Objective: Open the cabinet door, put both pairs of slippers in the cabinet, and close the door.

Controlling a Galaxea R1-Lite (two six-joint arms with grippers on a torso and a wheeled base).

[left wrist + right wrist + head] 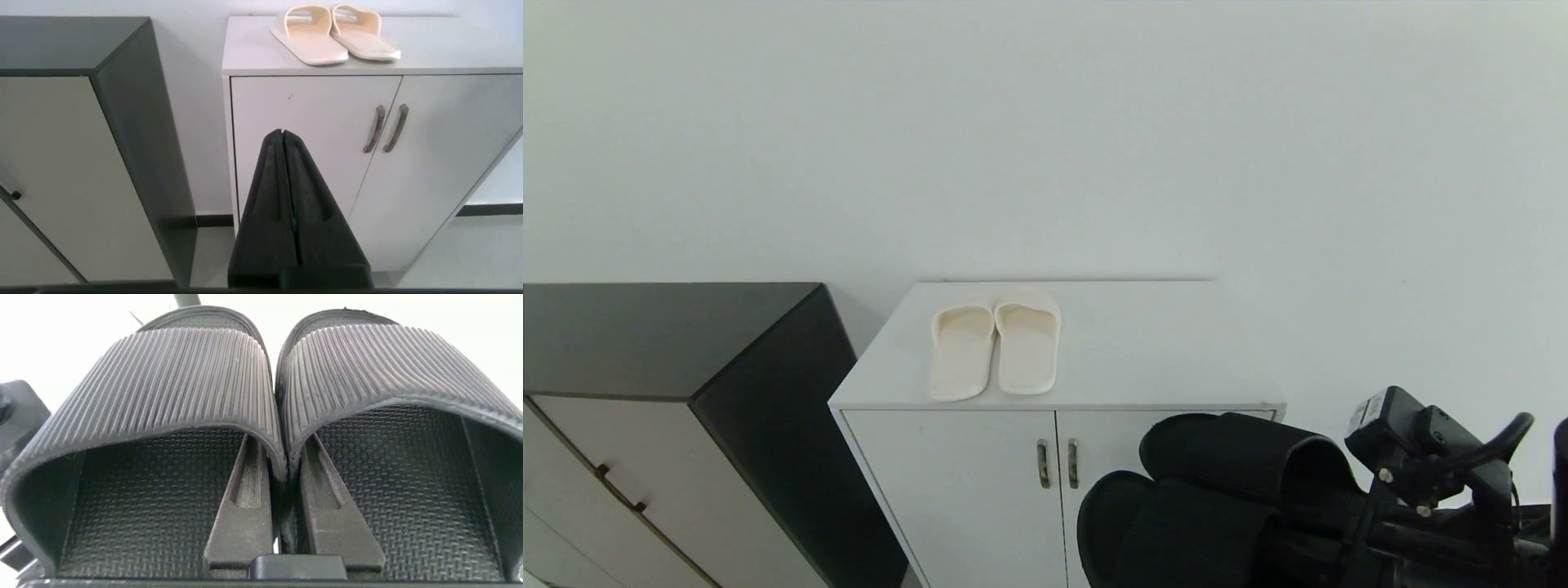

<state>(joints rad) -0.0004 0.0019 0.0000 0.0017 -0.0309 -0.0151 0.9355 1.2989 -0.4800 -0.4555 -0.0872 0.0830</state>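
Head view: the cream slippers (995, 347) lie side by side on the white cabinet (1143, 351), toes toward the far wall, long axes near-to-far. My right fingers (241, 506) pinch the touching inner walls of the black slippers (1217, 490), which are held near the shut doors (947, 490), their length running left-right. My left fingers (270, 196) are pressed together.

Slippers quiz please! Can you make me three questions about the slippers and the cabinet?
1. True or false: the cream slippers lie on top of the cabinet.
2. The cabinet doors are: A open, B shut.
3. Fill in: the right gripper is shut on the ____.
Key: 1 true; 2 B; 3 black slippers.
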